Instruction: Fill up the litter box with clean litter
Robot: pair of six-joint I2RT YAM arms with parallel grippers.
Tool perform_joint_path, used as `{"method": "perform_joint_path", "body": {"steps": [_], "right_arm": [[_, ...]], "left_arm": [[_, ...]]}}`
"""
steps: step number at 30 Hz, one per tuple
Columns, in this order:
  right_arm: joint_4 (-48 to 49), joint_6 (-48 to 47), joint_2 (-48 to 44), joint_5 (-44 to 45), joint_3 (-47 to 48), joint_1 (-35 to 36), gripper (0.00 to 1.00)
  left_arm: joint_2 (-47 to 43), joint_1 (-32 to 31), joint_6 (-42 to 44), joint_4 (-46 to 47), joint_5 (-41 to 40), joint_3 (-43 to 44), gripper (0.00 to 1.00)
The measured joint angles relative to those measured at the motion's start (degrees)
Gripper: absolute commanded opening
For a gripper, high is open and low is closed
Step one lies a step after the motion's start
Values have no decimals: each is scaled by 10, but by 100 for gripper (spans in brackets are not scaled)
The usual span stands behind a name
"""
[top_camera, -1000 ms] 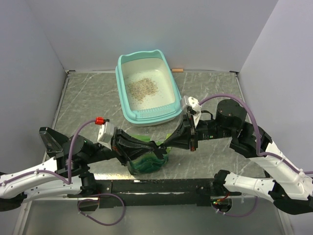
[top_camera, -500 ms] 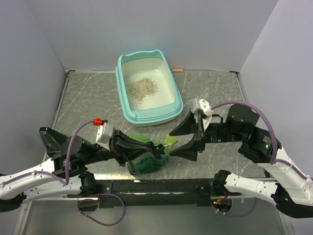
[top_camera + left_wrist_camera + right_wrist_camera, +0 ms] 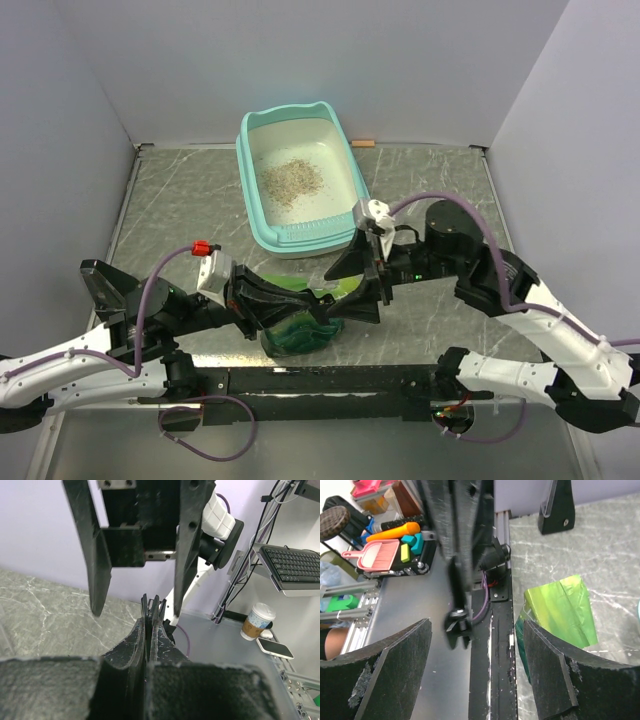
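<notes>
Turquoise plastic marks the one litter box (image 3: 310, 238), which is set on the tabletop (image 3: 180, 200) just beyond the right hand (image 3: 345, 290) and somewhat farther beyond the left hand (image 3: 318, 305). Its whitish floor is mostly bare, and a single thin patch of clean litter (image 3: 292, 180) is spread near the middle. The filling is therefore judged barely begun, with most of the pouring left to be done. One green bag (image 3: 560, 610) is found between the two hands, directly under the left one and just ahead of the right one, and it has not yet been carried over the box. The left hand is closed, its fingers pressed flat together in the air well above the bag; the bag is not pinched, and its film cannot be made out in the wrist view. The right hand is spread wide and nothing is held in it. By count, one box, one litter patch, one bag and two hands are seen.
</notes>
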Motion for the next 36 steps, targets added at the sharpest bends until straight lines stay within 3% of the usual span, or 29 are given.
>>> {"method": "perform_joint_path", "body": {"steps": [27, 30, 32, 33, 34, 36], "right_arm": [[35, 16, -3, -24, -34, 3, 75], [38, 17, -3, -25, -34, 6, 63], [40, 17, -3, -26, -34, 8, 16], [41, 19, -2, -27, -34, 10, 0], [43, 14, -2, -26, -34, 12, 0], [44, 15, -2, -22, -36, 13, 0]], "left_arm": [[-4, 0, 0, -14, -11, 0, 1], [-3, 0, 0, -14, -15, 0, 3], [0, 0, 0, -14, -16, 0, 13], [1, 0, 0, -14, -18, 0, 18], [3, 0, -1, -14, -18, 0, 32], [2, 0, -4, -15, -19, 0, 40]]}}
